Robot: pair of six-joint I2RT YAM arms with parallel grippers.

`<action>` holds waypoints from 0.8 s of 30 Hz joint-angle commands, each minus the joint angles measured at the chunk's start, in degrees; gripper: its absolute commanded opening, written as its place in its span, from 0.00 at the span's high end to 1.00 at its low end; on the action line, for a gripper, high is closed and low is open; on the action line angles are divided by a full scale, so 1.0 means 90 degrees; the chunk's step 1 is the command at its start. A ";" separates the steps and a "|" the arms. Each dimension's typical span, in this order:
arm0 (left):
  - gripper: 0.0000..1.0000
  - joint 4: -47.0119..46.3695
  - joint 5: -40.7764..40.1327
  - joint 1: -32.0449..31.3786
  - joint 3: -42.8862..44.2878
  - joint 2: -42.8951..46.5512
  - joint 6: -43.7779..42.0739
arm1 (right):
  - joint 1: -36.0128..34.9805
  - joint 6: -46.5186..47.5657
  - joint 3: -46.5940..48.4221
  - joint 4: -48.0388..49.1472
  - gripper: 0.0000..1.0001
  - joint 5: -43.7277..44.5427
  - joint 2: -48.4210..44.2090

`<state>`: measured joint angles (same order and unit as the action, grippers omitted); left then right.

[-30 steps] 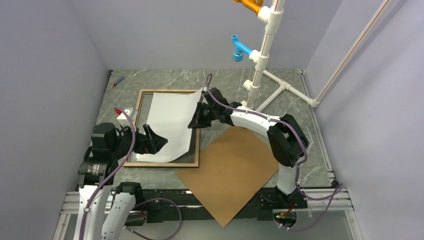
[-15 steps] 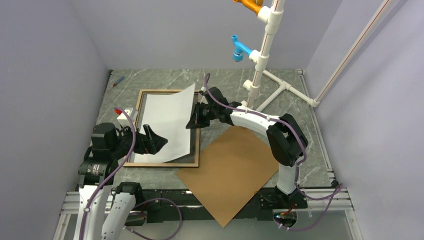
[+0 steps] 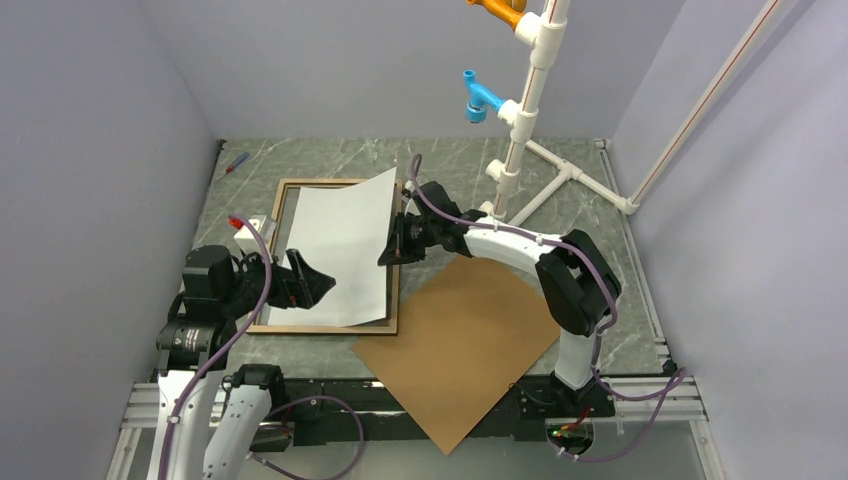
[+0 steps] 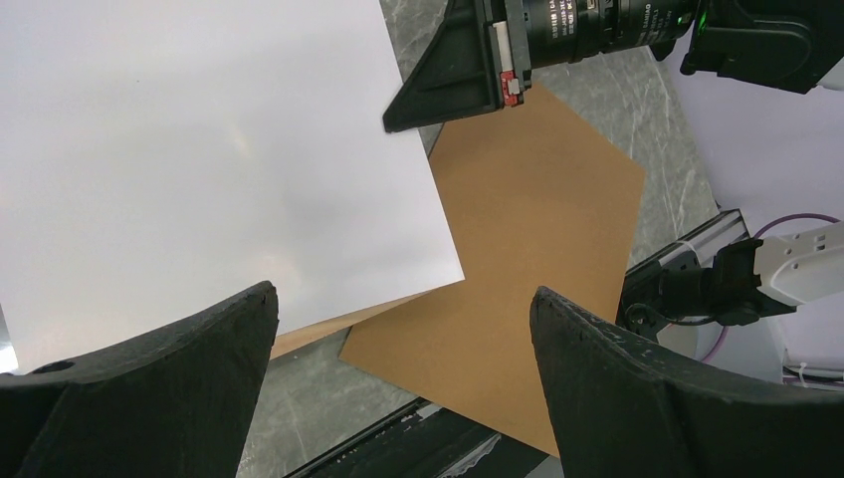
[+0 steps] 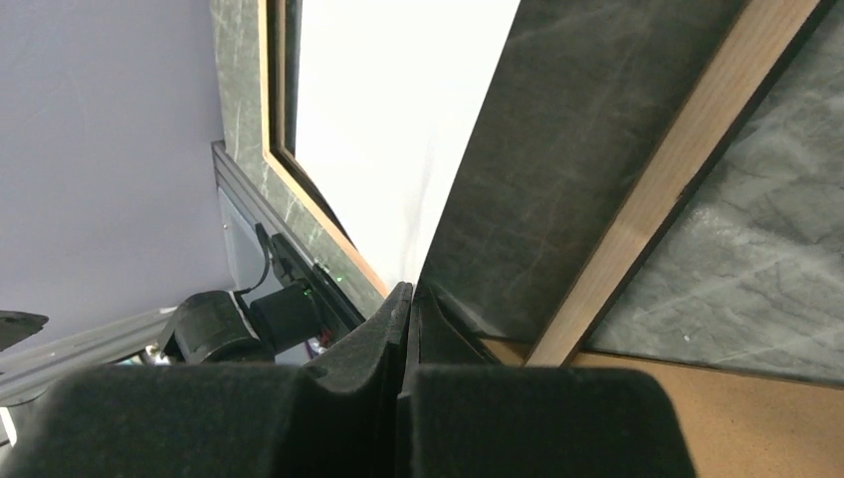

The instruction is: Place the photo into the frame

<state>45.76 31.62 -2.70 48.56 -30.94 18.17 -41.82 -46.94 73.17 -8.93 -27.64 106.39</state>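
The photo (image 3: 340,250) shows its plain white reverse and lies tilted over the frame (image 3: 393,322), its right edge raised. It also shows in the left wrist view (image 4: 199,159) and the right wrist view (image 5: 398,129). My right gripper (image 3: 392,245) is shut on the photo's right edge, above the frame's right rail (image 5: 657,189). My left gripper (image 3: 318,288) is open and empty, hovering over the photo's near left part; its fingers (image 4: 149,388) frame the photo's near corner.
A brown backing board (image 3: 455,340) lies on the table right of the frame, overhanging the near edge. A white pipe stand (image 3: 520,130) with blue and orange fittings stands at the back. A small white box (image 3: 250,232) sits left of the frame.
My right gripper has shifted the photo's right edge slightly nearer the front; the sheet is still tilted over the frame. The left arm has not moved.
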 commanded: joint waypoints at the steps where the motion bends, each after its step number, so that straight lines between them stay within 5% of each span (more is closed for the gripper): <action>1: 0.01 -0.0079 0.0047 0.0036 0.0015 0.0035 -0.0074 | -0.0059 -0.0103 -0.0018 0.0449 1.00 0.0034 -0.0081; 24: 0.01 -0.0036 -0.0002 0.0029 -0.0063 0.0046 -0.0125 | -0.0096 -0.0197 0.0766 0.0670 1.00 -0.0030 0.0741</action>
<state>45.78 31.62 -2.70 47.99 -30.94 18.09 -42.41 -48.16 77.17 -5.96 -27.77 112.49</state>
